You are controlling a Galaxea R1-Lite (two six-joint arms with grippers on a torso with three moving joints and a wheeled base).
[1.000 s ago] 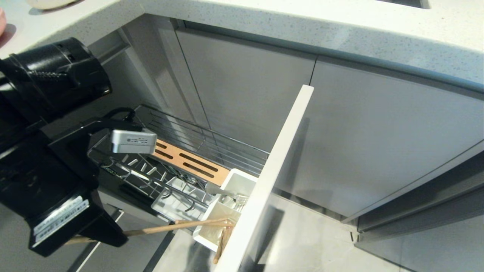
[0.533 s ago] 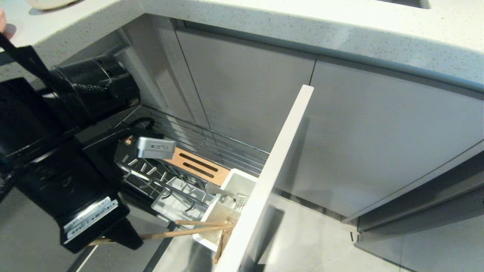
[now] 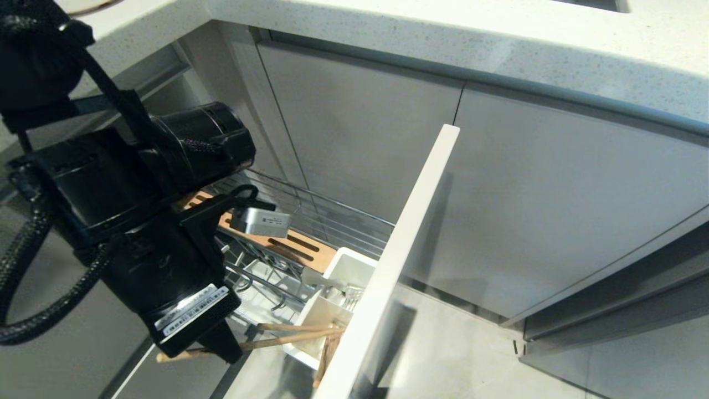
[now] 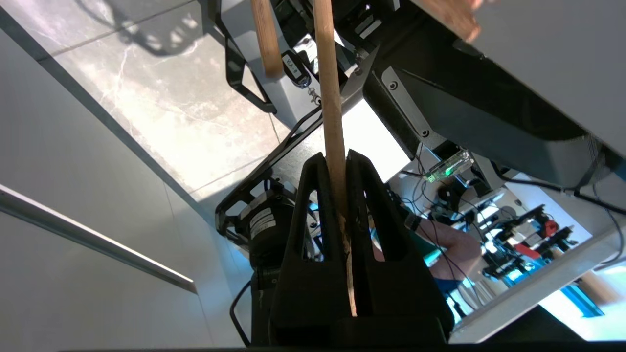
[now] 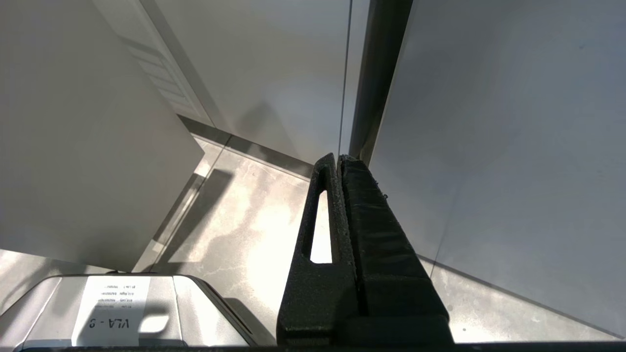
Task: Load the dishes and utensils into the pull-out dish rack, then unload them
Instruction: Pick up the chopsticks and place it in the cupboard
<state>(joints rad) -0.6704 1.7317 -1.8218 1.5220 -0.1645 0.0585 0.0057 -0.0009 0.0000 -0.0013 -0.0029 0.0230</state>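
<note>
Now left pincer (image 4: pixel 341 161) clenched on chopstick (image 4: pixel 328 88); shaft runs out beyond fingertips.

At least three chopsticks (image 3: pixel 293 331), one dish rack (image 3: pixel 310 221) with one white caddy (image 3: pixel 338 288), one wooden strip (image 3: pixel 299 246).

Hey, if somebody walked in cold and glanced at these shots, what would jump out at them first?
Probably the bulky black left arm filling the left of the head view, its left gripper shut on a light-wood chopstick that reaches toward the white cutlery caddy. Next, the pull-out dish rack standing open, with its orange-brown wooden strip and tall pale front panel.
</note>
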